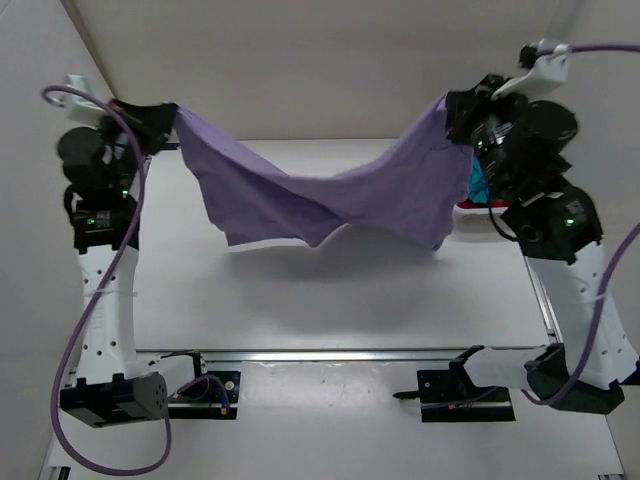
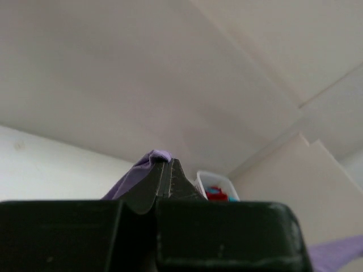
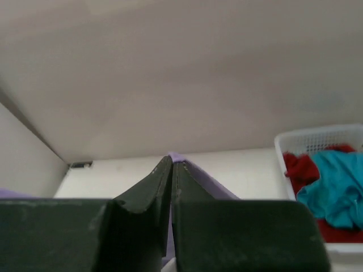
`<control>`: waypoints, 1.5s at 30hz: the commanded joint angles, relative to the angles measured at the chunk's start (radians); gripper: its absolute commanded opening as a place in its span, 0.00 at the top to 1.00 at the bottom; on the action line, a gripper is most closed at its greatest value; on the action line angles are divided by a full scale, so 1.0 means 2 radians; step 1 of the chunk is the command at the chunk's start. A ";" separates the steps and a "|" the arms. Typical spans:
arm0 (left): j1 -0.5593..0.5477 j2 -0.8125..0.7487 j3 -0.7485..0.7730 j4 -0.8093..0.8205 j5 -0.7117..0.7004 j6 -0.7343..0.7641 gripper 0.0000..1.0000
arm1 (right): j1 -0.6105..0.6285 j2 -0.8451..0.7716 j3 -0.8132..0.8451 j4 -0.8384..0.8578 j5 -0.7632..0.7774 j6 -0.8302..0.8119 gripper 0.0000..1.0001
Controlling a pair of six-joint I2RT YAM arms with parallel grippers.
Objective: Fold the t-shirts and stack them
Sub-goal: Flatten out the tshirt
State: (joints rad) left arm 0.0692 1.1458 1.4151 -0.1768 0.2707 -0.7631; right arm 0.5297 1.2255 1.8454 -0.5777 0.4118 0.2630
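The lavender t-shirt (image 1: pixel 330 195) hangs stretched in the air between both arms, sagging in the middle above the table. My left gripper (image 1: pixel 165 118) is shut on its left end; in the left wrist view a purple fold (image 2: pixel 148 164) sticks out beside the closed left gripper (image 2: pixel 168 161). My right gripper (image 1: pixel 455 105) is shut on the right end, where purple cloth (image 3: pixel 195 173) pokes out at the tips of the right gripper (image 3: pixel 172 161). The red t-shirt (image 3: pixel 300 170) and the teal t-shirt (image 3: pixel 334 187) lie bunched in the basket.
A white lattice basket (image 3: pixel 317 139) stands at the far right of the table, mostly hidden behind my right arm in the top view, with a bit of teal (image 1: pixel 478 185) showing. The white table (image 1: pixel 330 300) lies below the shirt; the rail (image 1: pixel 330 355) runs along its near edge.
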 commanded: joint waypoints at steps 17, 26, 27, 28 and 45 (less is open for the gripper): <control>0.004 0.024 -0.074 -0.036 -0.115 0.048 1.00 | -0.100 0.249 0.247 0.007 -0.174 -0.116 1.00; -0.002 0.246 0.122 -0.041 -0.059 0.010 1.00 | -0.168 0.400 0.347 0.091 -0.254 -0.067 1.00; -0.001 0.252 0.152 -0.050 -0.060 0.011 1.00 | -0.172 0.391 0.344 0.108 -0.257 -0.058 1.00; 0.007 0.262 0.205 -0.068 -0.060 0.009 1.00 | -0.177 0.375 0.350 0.134 -0.261 -0.053 1.00; 0.067 0.149 0.067 0.008 -0.064 0.019 1.00 | -0.166 0.116 -0.043 0.188 -0.272 -0.069 1.00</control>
State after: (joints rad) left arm 0.2279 1.5429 1.7397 -0.2115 0.1959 -0.7792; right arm 0.1799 1.5387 2.1281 -0.2092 -0.1993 0.1608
